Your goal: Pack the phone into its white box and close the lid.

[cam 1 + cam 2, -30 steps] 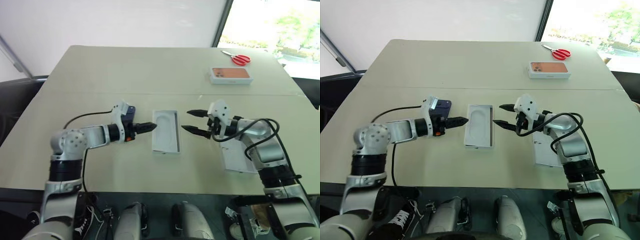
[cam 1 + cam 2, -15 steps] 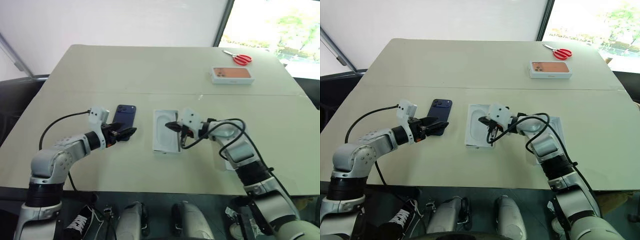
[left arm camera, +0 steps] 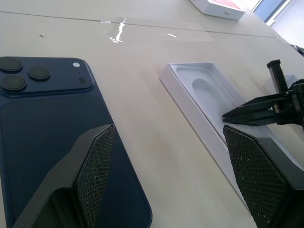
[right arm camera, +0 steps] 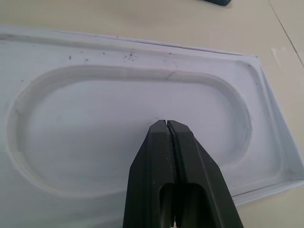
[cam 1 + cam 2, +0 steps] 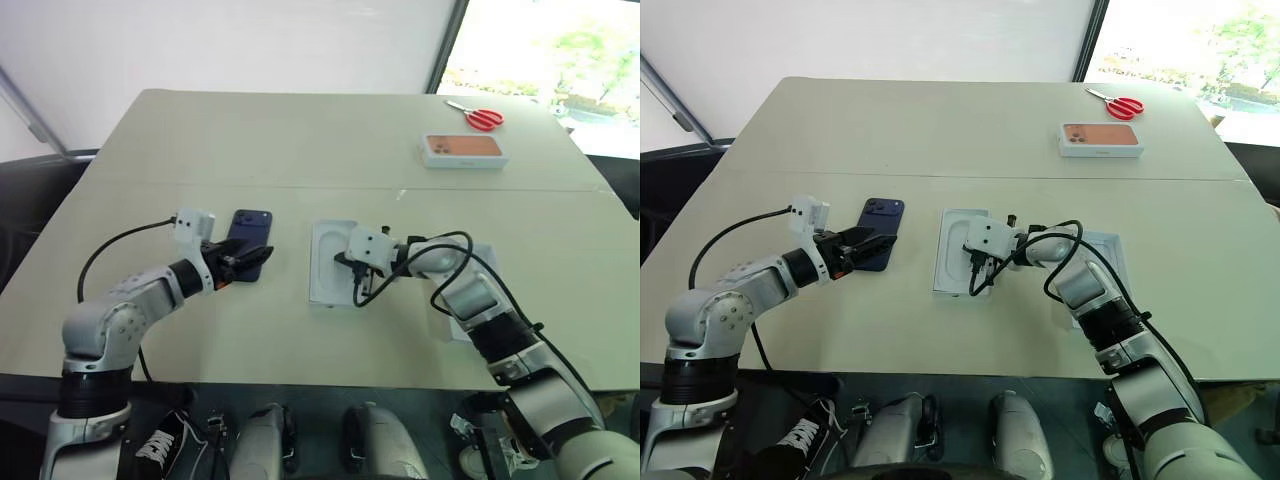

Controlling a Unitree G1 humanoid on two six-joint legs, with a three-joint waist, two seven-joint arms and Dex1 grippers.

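Note:
The dark navy phone [image 5: 251, 236] lies back up on the table, its camera cluster at the far end. My left gripper [image 5: 247, 264] is open at the phone's near end, with one finger [image 3: 92, 166] over the phone's edge. The white box [image 3: 194, 114] sits mid-table, and a thin white insert [image 4: 95, 118] with a rounded recess lies in its top. My right gripper [image 4: 167, 126] is shut, holding nothing, its tip down in that recess. The lid [image 5: 1112, 258] lies to the right of the box, partly hidden under my right arm.
A white box with an orange phone picture [image 5: 462, 150] and red scissors [image 5: 480, 118] lie at the far right of the table. A seam [image 5: 200, 186] runs across the table beyond the phone and box.
My right gripper swung left and down from beside the box to over the insert and closed. My left gripper drew back from the box to the phone's near end, uncovering the phone.

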